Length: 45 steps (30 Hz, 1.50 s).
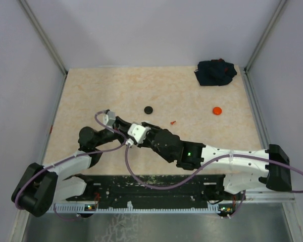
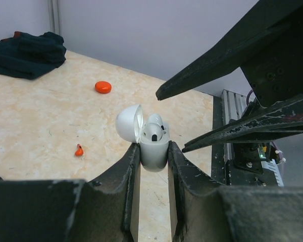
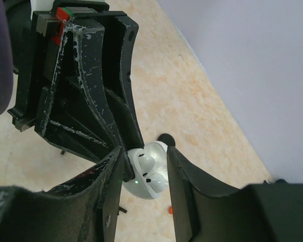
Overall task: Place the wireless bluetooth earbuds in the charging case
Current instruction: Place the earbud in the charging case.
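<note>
Left gripper (image 2: 154, 147) is pinching the open charging case (image 2: 154, 160); both white earbuds (image 2: 152, 132) look seated inside; right gripper (image 3: 144, 151) hangs spread and empty around it; next move is probably flipping that lid shut, or fetching the red earbud (image 2: 79, 150) lying on the table (image 2: 35, 121).

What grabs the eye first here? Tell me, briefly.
The open white charging case stands out, pinched in the left claw over the middle of the table, with white earbuds seated inside. The right claw stands open around it. A lone red earbud lies on the table nearby.
</note>
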Available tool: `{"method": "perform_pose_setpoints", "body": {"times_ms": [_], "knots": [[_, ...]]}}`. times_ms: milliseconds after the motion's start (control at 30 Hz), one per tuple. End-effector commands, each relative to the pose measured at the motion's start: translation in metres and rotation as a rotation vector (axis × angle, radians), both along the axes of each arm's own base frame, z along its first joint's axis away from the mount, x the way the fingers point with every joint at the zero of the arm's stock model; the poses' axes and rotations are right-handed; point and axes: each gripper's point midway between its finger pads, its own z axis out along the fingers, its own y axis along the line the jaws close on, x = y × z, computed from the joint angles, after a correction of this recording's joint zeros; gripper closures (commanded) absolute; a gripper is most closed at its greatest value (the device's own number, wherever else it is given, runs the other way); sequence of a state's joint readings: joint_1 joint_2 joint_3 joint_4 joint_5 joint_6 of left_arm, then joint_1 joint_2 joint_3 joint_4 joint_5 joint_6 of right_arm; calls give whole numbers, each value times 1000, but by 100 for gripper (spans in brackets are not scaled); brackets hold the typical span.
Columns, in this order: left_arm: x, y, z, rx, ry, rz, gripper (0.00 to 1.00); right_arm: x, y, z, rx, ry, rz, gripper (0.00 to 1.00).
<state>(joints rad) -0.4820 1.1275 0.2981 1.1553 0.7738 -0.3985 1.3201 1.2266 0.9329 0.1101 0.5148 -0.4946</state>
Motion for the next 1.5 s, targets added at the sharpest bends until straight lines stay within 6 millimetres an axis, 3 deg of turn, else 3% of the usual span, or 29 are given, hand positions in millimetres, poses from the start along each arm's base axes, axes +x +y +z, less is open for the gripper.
{"method": "perform_pose_setpoints", "body": {"times_ms": [0,200,333,500,633,800,1100,1467], "knots": [[0,1,3,-16,-48,14,100,-6,3,32,113,54,22,58],[-1,-1,-9,-6,-27,-11,100,-4,-11,51,177,147,53,47],[-7,-4,-10,1,-21,-60,100,3,-32,60,215,241,51,35],[-17,-7,-7,11,-37,-120,100,8,-56,60,270,403,99,31],[-24,-8,-4,17,-58,-164,100,8,-65,56,334,537,180,23],[-29,-9,1,15,-84,-197,100,3,-63,52,377,689,317,18],[-32,-12,16,-13,-124,-240,100,5,-42,30,372,859,427,15],[-23,-17,20,-22,-124,-232,100,-5,-28,12,348,989,547,22]]}}
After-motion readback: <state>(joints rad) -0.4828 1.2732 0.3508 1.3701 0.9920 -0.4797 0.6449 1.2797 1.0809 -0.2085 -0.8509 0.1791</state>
